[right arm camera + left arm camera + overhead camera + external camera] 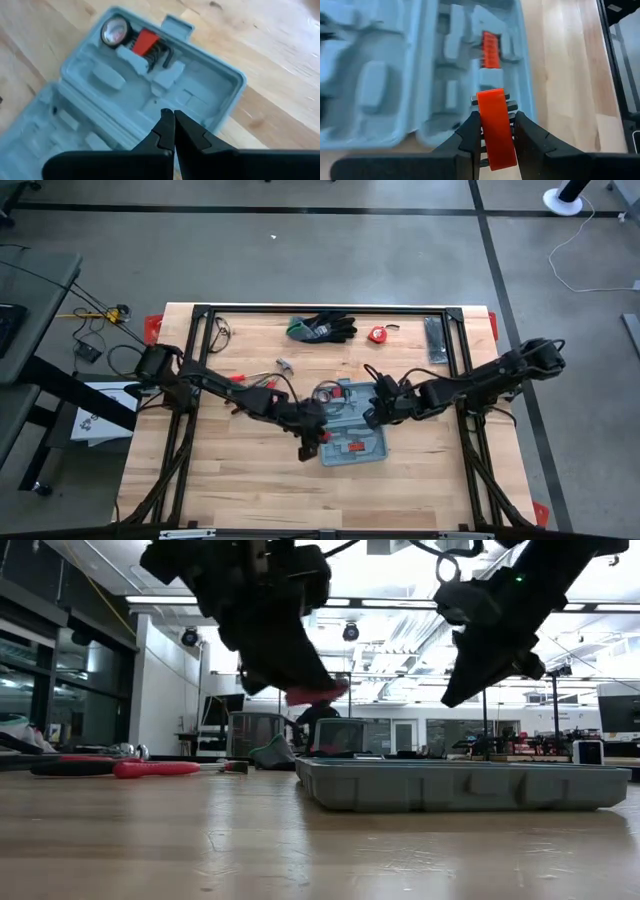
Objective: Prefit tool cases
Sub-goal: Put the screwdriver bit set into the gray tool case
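left gripper [495,131] pinches a red tool holder [496,127] over the open case [350,425] at six o'clock; a tilted release could miss its recess. right gripper [173,131], fingers together and empty, hovers at three o'clock.

Both arms reach inward over the table's middle.
The left gripper [494,131] pinches a red piece between its fingers; the right gripper [173,122] hovers with fingers pressed together, empty.

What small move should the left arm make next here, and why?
Probably lower the left gripper toward a free recess of the open tool case: it holds a red-holdered hex key set just above the case, while the right gripper hangs shut over the other half, carrying nothing.
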Action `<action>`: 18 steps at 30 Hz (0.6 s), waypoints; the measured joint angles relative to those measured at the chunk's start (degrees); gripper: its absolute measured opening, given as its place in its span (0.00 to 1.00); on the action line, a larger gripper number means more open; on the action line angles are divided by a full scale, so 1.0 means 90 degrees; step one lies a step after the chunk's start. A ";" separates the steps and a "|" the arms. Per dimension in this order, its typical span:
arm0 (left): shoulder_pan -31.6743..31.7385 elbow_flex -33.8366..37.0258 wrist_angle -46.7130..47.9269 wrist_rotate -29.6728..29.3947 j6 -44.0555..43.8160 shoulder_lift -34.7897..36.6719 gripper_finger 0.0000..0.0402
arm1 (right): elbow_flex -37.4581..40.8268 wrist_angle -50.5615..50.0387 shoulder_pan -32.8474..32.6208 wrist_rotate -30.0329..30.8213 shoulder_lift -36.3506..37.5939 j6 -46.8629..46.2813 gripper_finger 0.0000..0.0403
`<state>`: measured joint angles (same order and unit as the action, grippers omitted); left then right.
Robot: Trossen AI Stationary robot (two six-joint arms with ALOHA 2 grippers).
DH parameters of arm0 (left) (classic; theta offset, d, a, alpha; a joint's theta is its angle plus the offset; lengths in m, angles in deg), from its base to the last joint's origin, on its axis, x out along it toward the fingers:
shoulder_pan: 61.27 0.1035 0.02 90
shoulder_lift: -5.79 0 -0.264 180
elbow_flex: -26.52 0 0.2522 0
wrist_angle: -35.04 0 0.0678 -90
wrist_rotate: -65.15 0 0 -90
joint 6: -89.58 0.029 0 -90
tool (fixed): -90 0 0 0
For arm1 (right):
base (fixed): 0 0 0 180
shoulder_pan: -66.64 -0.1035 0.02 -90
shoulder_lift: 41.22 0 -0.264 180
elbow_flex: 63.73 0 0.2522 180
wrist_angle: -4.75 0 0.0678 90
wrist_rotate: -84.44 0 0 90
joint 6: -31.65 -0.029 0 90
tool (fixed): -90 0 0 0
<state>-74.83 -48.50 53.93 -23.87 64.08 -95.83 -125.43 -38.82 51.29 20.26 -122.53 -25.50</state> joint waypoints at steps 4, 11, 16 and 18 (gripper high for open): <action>-0.0146 -0.0827 0.0511 -0.0007 0.0138 -0.0533 0.18 | 0.0000 -0.0242 0.0000 -0.0214 0.0198 0.0285 0.00; -0.0119 -0.2608 0.2494 -0.0041 0.0562 -0.1571 0.18 | 0.0001 -0.1094 0.0000 -0.0210 0.0581 0.0407 0.00; 0.0031 -0.3300 0.3366 0.0099 0.0556 -0.1793 0.18 | 0.0000 -0.1635 -0.0017 0.0012 0.0794 0.0412 0.00; 0.0093 -0.3385 0.3457 0.0205 0.0532 -0.1788 0.18 | 0.0000 -0.1747 -0.0017 0.0111 0.0865 0.0443 0.00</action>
<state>-73.99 -78.97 85.04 -22.03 68.87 -111.92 -125.43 -54.54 51.14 21.26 -114.74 -21.51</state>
